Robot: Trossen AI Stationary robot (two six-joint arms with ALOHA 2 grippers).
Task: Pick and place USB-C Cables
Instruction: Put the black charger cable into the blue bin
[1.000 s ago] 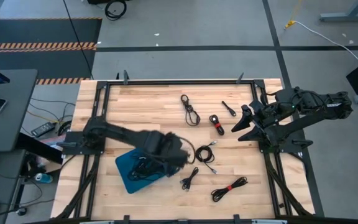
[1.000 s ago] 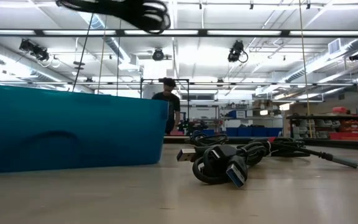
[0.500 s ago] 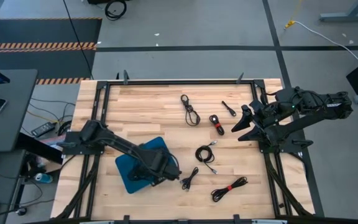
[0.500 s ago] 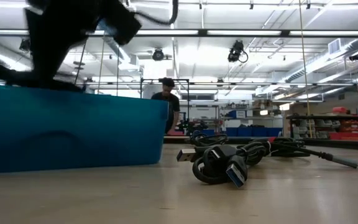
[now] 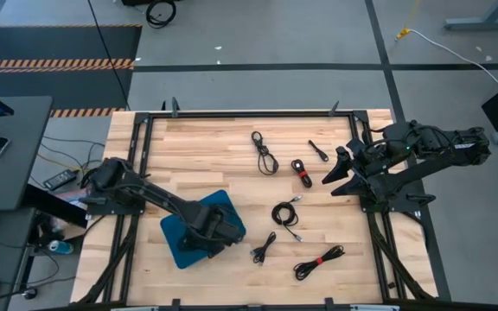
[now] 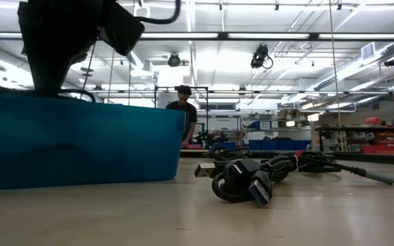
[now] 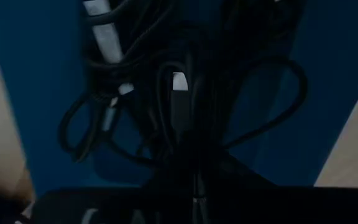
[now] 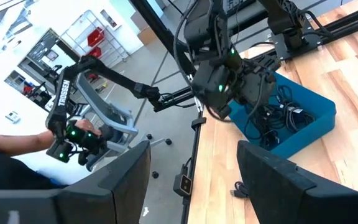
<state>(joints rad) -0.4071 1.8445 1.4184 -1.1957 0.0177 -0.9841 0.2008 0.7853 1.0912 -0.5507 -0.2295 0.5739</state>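
Observation:
The blue tray (image 5: 173, 240) stands near the table's near left and holds several black USB-C cables (image 8: 277, 124). My left gripper (image 5: 214, 231) points straight down into the tray, shut on a black cable bundle (image 7: 178, 106). The tray wall (image 6: 81, 143) hides its fingertips in the low view. More cables lie flat on the wood: a loop (image 5: 264, 153), a red-tied one (image 5: 301, 172), a coil (image 5: 284, 213), a small bundle (image 5: 264, 248) and another red-tied one (image 5: 318, 261). My right gripper (image 5: 340, 168) waits open at the right edge, raised and touching nothing. My left gripper pinches the black cable bundle between its two fingers from above, pointing down. The fingers themselves hide the held strand (image 7: 194, 165). The bundle's loops (image 7: 278, 106) and silver plug (image 7: 178, 82) hang below the fingers over the cables in the tray. Whether they touch, I cannot tell.
A short dark cable (image 5: 318, 151) lies near the far right. Black frame rails (image 5: 249, 113) run around the table. A person (image 6: 183, 113) stands far behind the table. Bare wood lies between the tray and the loose cables (image 6: 252, 174).
My left gripper has come down and toward the table's near-left, from above the right side of the tray into it, staying shut. In the low view it has sunk behind the tray wall. The loose cables on the wood have kept their places.

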